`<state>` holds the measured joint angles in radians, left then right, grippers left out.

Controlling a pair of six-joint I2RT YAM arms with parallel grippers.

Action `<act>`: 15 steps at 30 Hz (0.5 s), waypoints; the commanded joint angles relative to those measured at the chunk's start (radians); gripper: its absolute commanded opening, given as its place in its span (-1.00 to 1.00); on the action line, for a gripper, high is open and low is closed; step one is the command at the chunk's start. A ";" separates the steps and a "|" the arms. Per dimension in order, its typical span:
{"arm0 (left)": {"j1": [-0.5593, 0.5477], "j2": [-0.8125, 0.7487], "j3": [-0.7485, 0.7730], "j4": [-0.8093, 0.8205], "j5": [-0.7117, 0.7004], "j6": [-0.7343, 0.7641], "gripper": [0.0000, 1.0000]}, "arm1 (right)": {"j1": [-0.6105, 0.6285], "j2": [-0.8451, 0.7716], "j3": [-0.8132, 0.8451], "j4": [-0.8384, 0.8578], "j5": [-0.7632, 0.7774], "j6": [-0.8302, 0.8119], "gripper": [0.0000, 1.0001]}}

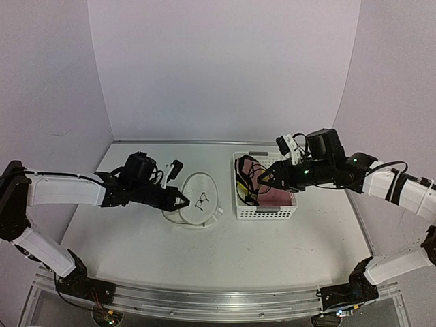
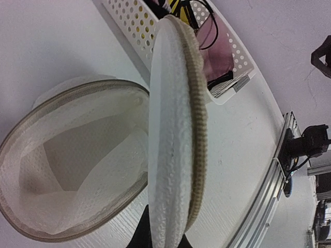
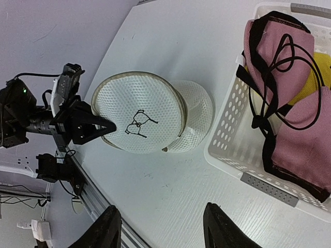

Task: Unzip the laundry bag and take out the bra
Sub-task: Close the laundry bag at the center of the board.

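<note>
The laundry bag lies on the white table, just to the left of the white perforated basket and apart from it. It is unzipped. Its round mesh lid is raised on edge, nearly upright, and the beige zipper band runs along the rim of the lid. The lower shell lies flat beside the lid with its interior exposed. Only white mesh lining shows inside it. The black bra drawing is on the outer face of the lid. The left gripper is pressed closed on the lid's rim on the side away from the basket, with its dark fingertips pinching the edge and holding the lid up. The bra is inside the basket, not in the bag. It is a loose bundle of pink and yellow fabric with thin black straps looped over it, and it fills most of the compartment. The right gripper hangs over the middle and right part of the basket in the overhead view. Its fingers are spread apart with nothing between them, and they touch neither the bra nor the basket wall. The two grippers are well apart, and the raised lid stands between them.
</note>
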<state>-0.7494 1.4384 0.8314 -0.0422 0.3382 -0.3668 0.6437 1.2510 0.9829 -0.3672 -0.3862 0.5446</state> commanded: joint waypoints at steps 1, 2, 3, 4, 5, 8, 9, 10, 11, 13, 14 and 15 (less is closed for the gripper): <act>0.065 0.012 -0.058 0.152 0.180 -0.125 -1.00 | -0.004 -0.023 -0.024 0.123 0.015 -0.051 0.12; 0.081 0.015 -0.069 0.163 0.193 -0.136 -1.00 | -0.004 -0.020 -0.029 0.129 0.013 -0.050 0.13; 0.095 0.019 -0.078 0.169 0.202 -0.145 -0.99 | -0.004 -0.017 -0.034 0.136 0.008 -0.047 0.13; 0.109 0.026 -0.080 0.173 0.214 -0.150 -0.99 | -0.004 -0.013 -0.038 0.143 0.001 -0.044 0.14; 0.119 0.034 -0.083 0.178 0.225 -0.155 -0.96 | -0.004 -0.009 -0.041 0.148 -0.008 -0.041 0.14; 0.144 0.065 -0.086 0.189 0.262 -0.169 -0.80 | -0.003 -0.002 -0.049 0.165 -0.016 -0.035 0.15; 0.151 0.081 -0.085 0.192 0.274 -0.172 -0.74 | -0.004 0.000 -0.049 0.167 -0.018 -0.035 0.16; 0.156 0.088 -0.087 0.194 0.278 -0.178 -0.67 | -0.004 0.002 -0.049 0.171 -0.018 -0.034 0.16; 0.162 0.098 -0.090 0.197 0.283 -0.182 -0.61 | -0.004 0.004 -0.049 0.174 -0.017 -0.031 0.17; 0.175 0.114 -0.095 0.199 0.286 -0.187 -0.45 | -0.004 0.010 -0.049 0.180 -0.021 -0.027 0.19; 0.183 0.117 -0.100 0.199 0.287 -0.190 -0.37 | -0.004 0.012 -0.048 0.181 -0.023 -0.025 0.20; 0.191 0.114 -0.104 0.199 0.283 -0.189 -0.25 | -0.004 0.015 -0.047 0.182 -0.022 -0.024 0.21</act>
<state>-0.5838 1.5455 0.7410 0.1013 0.5804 -0.5350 0.6437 1.2572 0.9318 -0.2493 -0.3954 0.5201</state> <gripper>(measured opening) 0.298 0.595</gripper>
